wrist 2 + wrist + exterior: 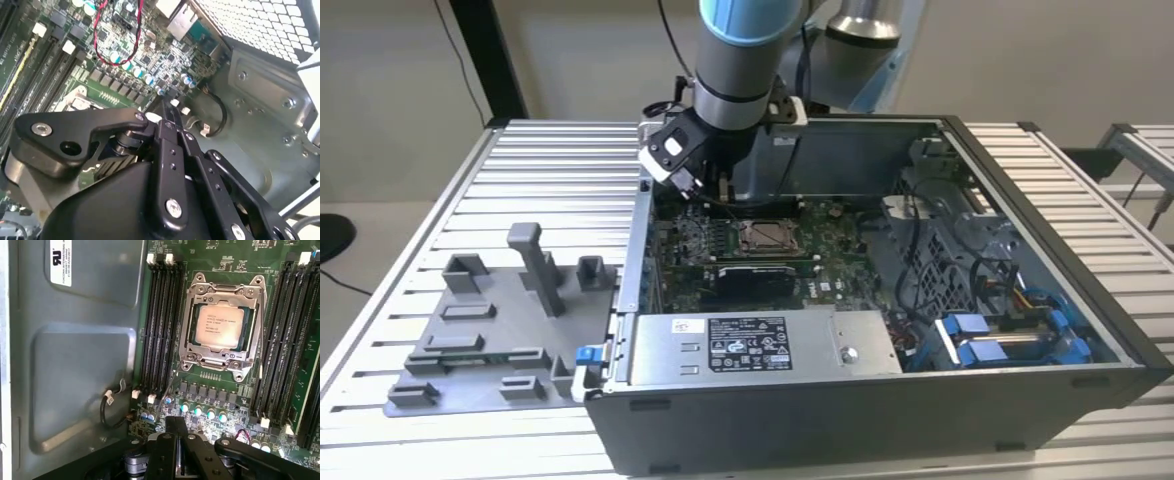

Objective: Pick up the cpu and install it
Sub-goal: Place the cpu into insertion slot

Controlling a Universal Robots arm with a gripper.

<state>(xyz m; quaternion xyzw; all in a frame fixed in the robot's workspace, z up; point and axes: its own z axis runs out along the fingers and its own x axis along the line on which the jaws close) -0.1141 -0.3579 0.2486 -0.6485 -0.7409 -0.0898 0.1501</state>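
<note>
Cpu (220, 326): sits in socket (189, 325). Fingers (167, 452): pressed together, holding nothing, low by capacitors (197, 410). Risk, as I judge: sideways drift knocks capacitors or snags red wire (100, 50).

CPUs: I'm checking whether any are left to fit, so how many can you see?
1. The cpu lies inside the metal-framed socket on the motherboard, between the two memory-slot banks. The arm could hide another.

cpu (220, 327): silvery square, dark print on top, lies flat inside the socket frame (189, 325) on the motherboard (215, 382), between the RAM slots (161, 325).
</note>
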